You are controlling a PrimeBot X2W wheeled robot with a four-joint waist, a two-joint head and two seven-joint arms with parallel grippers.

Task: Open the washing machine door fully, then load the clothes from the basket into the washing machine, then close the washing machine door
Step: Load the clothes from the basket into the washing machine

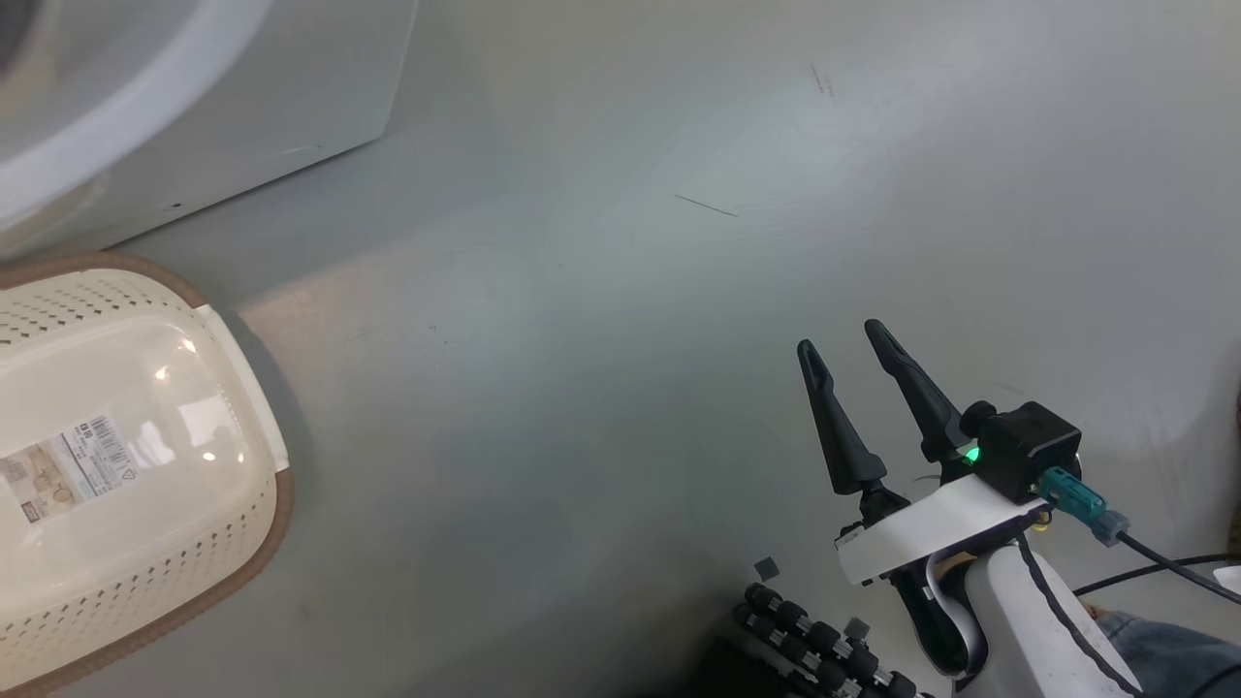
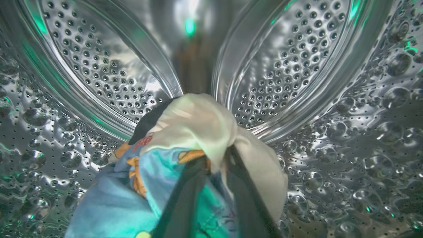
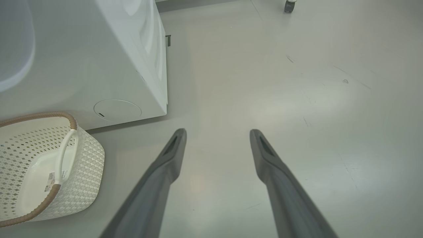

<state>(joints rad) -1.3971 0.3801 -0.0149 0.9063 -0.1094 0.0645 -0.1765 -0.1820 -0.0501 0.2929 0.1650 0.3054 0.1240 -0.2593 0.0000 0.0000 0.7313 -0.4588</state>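
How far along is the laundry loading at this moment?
Done: the basket looks empty. In hand: the clothes bunch around the left gripper inside the drum; whether gripped or released is unclear. The right gripper hangs open over the floor. Left: withdraw, close the door.

Open floor (image 1: 679, 242) stretches wide ahead and to the right of the right gripper (image 1: 839, 337), a clear gap between its spread fingers; to its left the washing machine (image 3: 132, 66) stands as a solid white wall, its corner jutting toward the passage; the basket (image 3: 71, 120) sits near the machine's foot, open top upward, a strip of bare floor between it and the gripper; a caster wheel (image 3: 290, 5) stands far off; inside the drum (image 2: 99, 66), the clothes (image 2: 198, 122) bunch over the left gripper (image 2: 216, 155), blocking the way straight ahead; room remains above and to both sides.
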